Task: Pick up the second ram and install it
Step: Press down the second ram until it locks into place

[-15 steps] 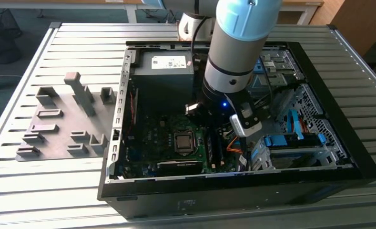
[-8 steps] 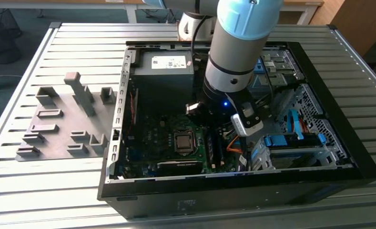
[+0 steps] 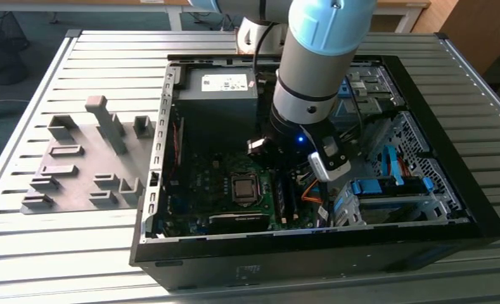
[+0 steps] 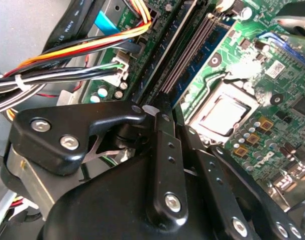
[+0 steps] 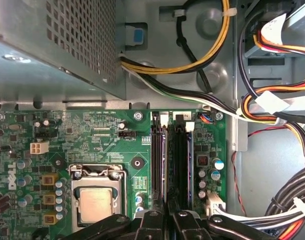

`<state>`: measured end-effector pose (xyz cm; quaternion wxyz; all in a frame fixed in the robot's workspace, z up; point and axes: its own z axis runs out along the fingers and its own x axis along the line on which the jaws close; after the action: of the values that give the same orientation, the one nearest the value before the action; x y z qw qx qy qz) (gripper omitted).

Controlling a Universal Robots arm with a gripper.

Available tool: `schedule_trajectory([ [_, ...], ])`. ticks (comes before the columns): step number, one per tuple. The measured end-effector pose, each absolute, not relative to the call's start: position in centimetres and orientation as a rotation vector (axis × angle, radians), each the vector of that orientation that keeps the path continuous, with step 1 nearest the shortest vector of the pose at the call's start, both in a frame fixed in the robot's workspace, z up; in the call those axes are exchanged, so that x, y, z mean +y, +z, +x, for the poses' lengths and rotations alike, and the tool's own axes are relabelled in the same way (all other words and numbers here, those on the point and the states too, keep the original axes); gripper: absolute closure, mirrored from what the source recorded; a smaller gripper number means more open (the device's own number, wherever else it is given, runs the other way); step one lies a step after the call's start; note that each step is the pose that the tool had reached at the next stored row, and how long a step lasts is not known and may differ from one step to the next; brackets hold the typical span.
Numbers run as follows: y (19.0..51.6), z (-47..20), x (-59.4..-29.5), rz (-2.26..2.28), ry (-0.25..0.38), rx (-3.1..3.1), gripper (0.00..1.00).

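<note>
Second ram (image 5: pixel 180 160), at the lower middle, seems to sit in its slot (image 5: pixel 178 131). Whether the fingers (image 4: pixel 165 150) clamp it cannot be told. It likely needs a straight, even push down.

Take the memory slots (image 5: pixel 171 160) as your landmark. The gripper (image 5: pixel 165 220) already hangs low right over them, so there is little room above. On one side of the slots you have the flat processor socket (image 5: pixel 96 195), low and open. On the other side, cable bundles (image 5: pixel 272 105) crowd close and loop across the bay. Beyond the slots' far end, the perforated power supply box (image 5: pixel 57 45) stands tall like a wall. Outside the case (image 3: pixel 452 209), to the exterior view's left, the table (image 3: pixel 30 253) near the grey holder tray (image 3: pixel 80 164) is open.
</note>
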<state>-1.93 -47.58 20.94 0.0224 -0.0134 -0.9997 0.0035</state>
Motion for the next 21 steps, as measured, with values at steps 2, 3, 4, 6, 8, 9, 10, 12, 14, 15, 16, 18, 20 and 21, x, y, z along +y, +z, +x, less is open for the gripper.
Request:
schedule_trajectory([
  [2, 20.92, -1.93, -47.58, -0.040, 0.011, -3.096, 0.86],
  [3, 20.92, -1.92, -47.58, -0.040, 0.013, -3.096, 0.86],
  [4, 20.92, -1.92, -47.58, -0.040, 0.013, -3.096, 0.86],
  [6, 20.93, -1.92, -47.58, -0.040, 0.013, -3.097, 0.86],
  [8, 21.03, -1.92, -47.57, -0.040, 0.013, -3.097, 0.86],
  [9, 21.07, -1.92, -47.57, -0.039, 0.013, -3.097, 0.86],
  [10, 21.08, -1.92, -47.57, -0.038, 0.013, -3.097, 0.86],
  [12, 21.08, -1.92, -47.57, -0.033, 0.013, -3.097, 0.86],
  [14, 21.09, -1.92, -47.57, -0.021, 0.014, -3.097, 0.86],
  [15, 21.09, -1.92, -47.57, -0.016, 0.014, -3.097, 0.86],
  [16, 21.09, -1.92, -47.57, -0.013, 0.014, -3.097, 0.86],
  [18, 21.02, -1.92, -47.57, -0.013, 0.014, -3.097, 0.86],
  [20, 20.92, -1.92, -47.57, -0.012, 0.014, -3.097, 0.86],
  [21, 20.86, -1.92, -47.57, -0.012, 0.014, -3.097, 0.86],
])
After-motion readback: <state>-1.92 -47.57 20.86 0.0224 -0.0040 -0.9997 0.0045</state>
